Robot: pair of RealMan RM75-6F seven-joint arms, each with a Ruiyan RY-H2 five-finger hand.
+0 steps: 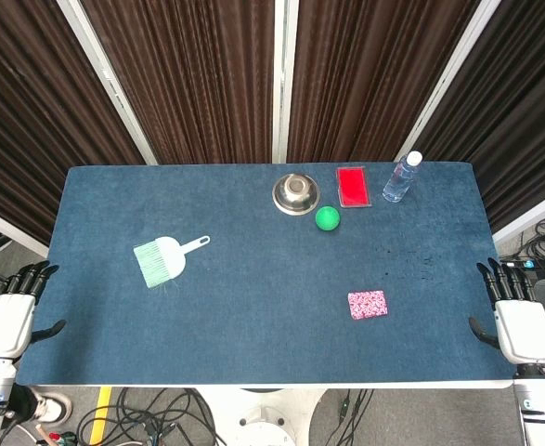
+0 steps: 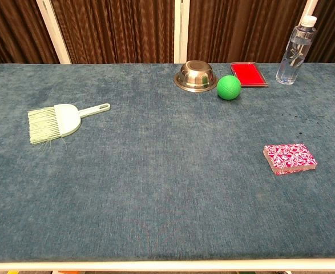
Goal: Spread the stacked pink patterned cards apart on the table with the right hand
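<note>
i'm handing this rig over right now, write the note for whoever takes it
Left hand: open, holding nothing, at the table's near left edge.
Right hand: open, holding nothing, at the near right edge, apart from the cards.
Pink patterned cards: one neat stack on the blue table, near right side, nothing touching them.
Done: nothing yet.
Left: bring the right hand to the stack and spread the cards apart on the table.
</note>
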